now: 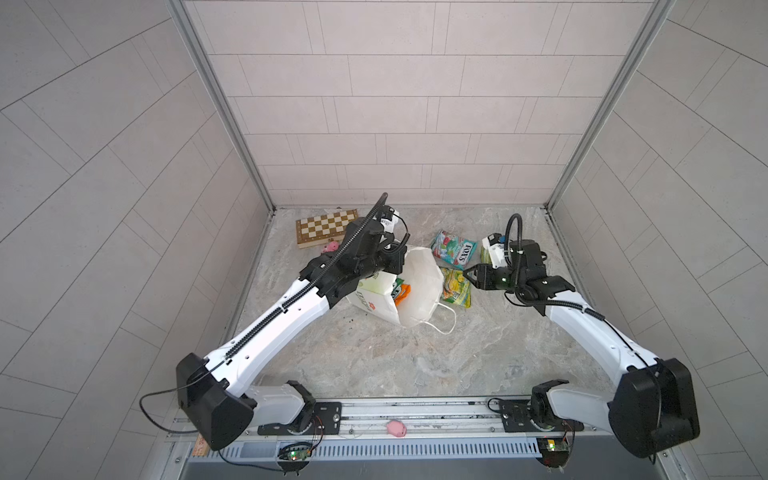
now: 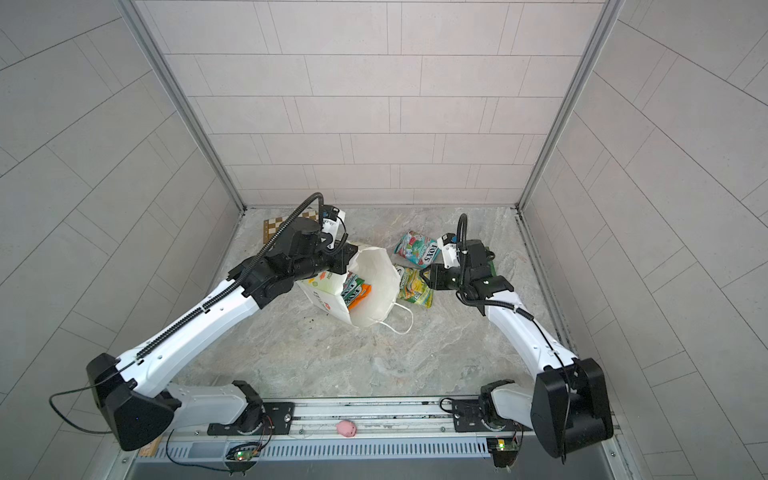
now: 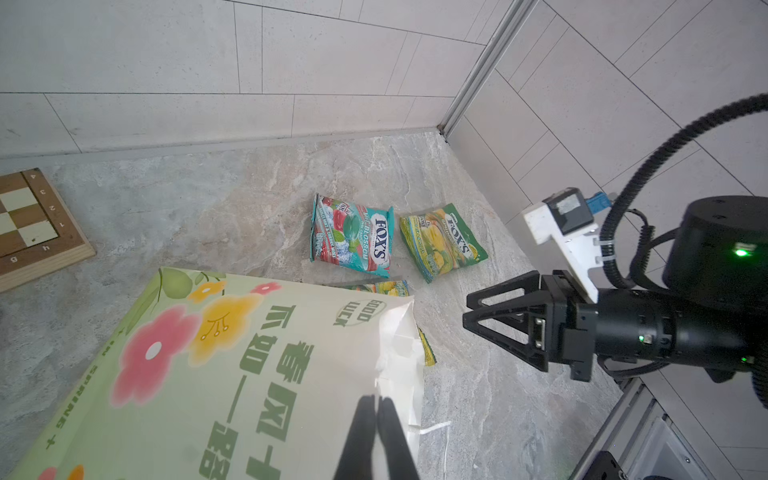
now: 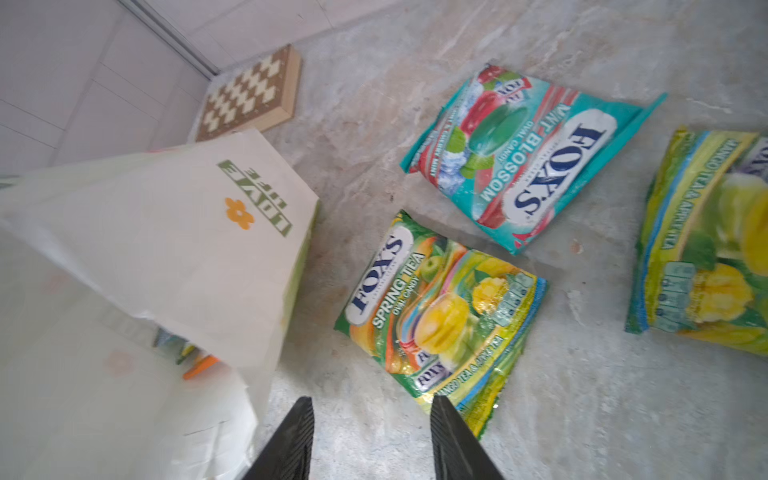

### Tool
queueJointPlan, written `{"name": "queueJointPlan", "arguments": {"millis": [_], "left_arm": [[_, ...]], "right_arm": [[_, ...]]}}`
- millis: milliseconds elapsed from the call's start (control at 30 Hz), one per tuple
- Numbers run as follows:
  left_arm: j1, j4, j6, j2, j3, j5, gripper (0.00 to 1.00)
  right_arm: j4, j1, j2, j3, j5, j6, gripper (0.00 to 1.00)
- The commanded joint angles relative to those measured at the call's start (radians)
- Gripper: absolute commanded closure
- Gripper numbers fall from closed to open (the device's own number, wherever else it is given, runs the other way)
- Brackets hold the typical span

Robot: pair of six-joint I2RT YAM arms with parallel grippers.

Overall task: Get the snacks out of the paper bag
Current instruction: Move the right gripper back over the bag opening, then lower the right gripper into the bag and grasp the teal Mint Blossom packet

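Bag (image 1: 419,286) rests on desk (image 1: 415,365), rim pinched in closed left tool (image 3: 379,402). Right tool (image 4: 372,400) stands part open, empty, just beside green snack (image 4: 440,316).

I operate in an enclosed robot test cell, not a domestic room. Evidence: pale tile-pattern wall panels (image 1: 374,104) close off the far, left and right edges of the stone-pattern desk (image 1: 395,353), joined by bare aluminium corner profiles (image 1: 224,108). My left arm (image 1: 270,324) and right arm (image 1: 590,328) are bolted to a metal rail (image 1: 415,409) along the near edge, beside a slotted cable duct (image 1: 415,449) and exposed circuit boards (image 1: 295,455) with lit indicators.
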Motion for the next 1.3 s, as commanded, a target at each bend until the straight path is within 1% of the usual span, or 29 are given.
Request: {"name": "queueJointPlan", "arguments": {"millis": [0,133,300,533,633,867,1100,1267], "left_arm": [[-0.004,-0.003,0.017,-0.031,0.007,0.002,1.00],[-0.003,0.001,0.015,-0.026,0.009,0.007,1.00],[-0.003,0.001,0.011,-0.025,0.012,0.008,1.00],[-0.004,0.005,0.004,-0.024,0.010,0.008,1.00],[-0.004,0.008,0.001,-0.022,0.011,0.013,1.00],[-0.003,0.011,-0.005,-0.022,0.009,0.017,1.00],[-0.004,0.017,-0.009,-0.022,0.003,0.023,1.00],[-0.005,0.020,-0.015,-0.022,0.003,0.033,1.00]], "right_arm": [[0.103,0.028,-0.085,-0.039,-0.106,0.070,0.53],[0.148,0.085,-0.159,-0.064,-0.140,0.100,0.53],[0.141,0.176,-0.154,-0.050,-0.133,0.098,0.53],[0.181,0.377,-0.059,-0.025,-0.006,0.103,0.55],[0.211,0.439,0.001,-0.010,0.033,0.107,0.55],[0.281,0.512,0.155,0.015,0.111,0.140,0.55],[0.302,0.544,0.304,0.099,0.209,0.199,0.56],[0.317,0.547,0.386,0.155,0.281,0.275,0.57]]}}
